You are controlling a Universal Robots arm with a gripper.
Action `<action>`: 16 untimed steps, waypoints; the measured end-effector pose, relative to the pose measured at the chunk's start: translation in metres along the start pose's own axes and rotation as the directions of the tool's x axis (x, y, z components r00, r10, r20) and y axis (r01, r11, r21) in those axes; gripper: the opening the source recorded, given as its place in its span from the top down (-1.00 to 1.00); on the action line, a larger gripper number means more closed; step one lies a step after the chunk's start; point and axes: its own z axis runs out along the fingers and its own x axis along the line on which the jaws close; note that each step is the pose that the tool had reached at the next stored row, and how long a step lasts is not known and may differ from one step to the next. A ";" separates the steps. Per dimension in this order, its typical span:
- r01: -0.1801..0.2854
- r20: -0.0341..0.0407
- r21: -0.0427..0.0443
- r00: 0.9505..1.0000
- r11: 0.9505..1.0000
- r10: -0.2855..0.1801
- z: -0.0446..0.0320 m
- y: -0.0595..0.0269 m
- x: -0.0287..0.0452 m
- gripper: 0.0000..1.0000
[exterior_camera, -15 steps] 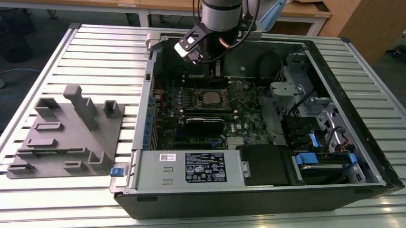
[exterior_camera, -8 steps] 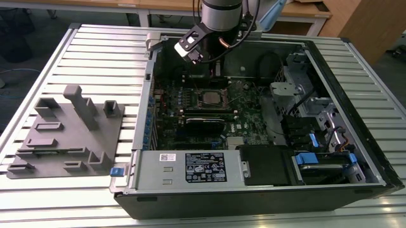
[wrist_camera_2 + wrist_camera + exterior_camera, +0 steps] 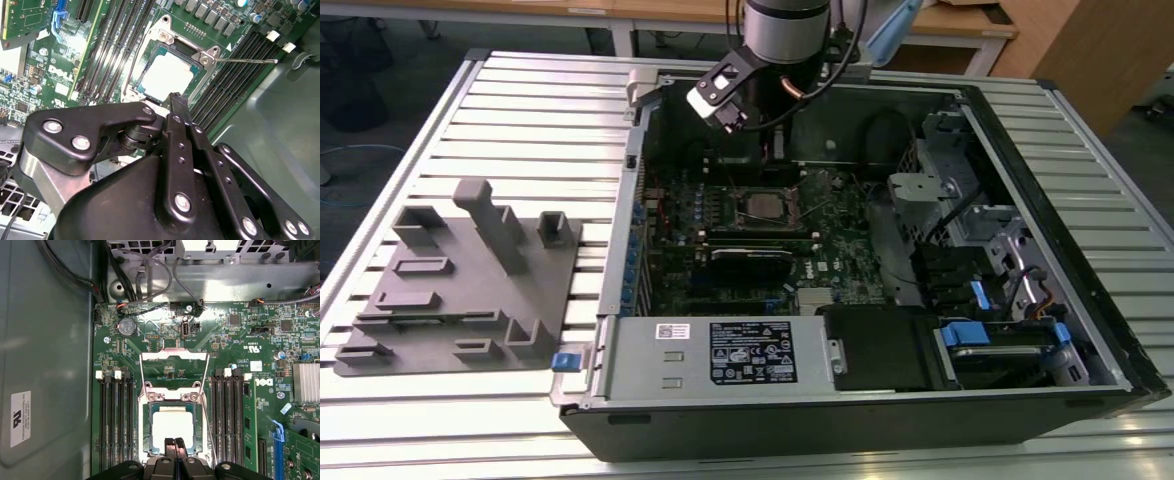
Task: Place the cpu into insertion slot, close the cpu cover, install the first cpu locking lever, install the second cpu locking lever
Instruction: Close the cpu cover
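- The slatted metal table carries the open computer case, with a grey moulded fixture lying to the exterior view's left of it.
- The arm reaches down into the far end of the case, right above the green motherboard.
- And there's the gripper in both wrist views: fingers pressed together, nothing pinched between them, tips poised over the near edge of the socket area.
- The insertion slot sits between the two banks of black memory slots, silvery rim all round.
- The cpu cover looks raised, standing up at the socket's edge away from the gripper, board showing through its window.
- The cpu is down in the slot, pale top facing up, lying flat and square to the rim.
- A thin locking lever juts out sideways over the memory slots, not latched down.
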 end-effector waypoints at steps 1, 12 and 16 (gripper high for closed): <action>0.000 0.000 0.000 1.000 1.000 0.000 -0.0009 0.0000 0.0000 0.79; 0.000 0.000 0.000 1.000 1.000 0.000 -0.0118 0.0006 0.0001 0.79; 0.000 0.000 0.000 1.000 1.000 0.000 -0.0149 0.0008 0.0002 0.79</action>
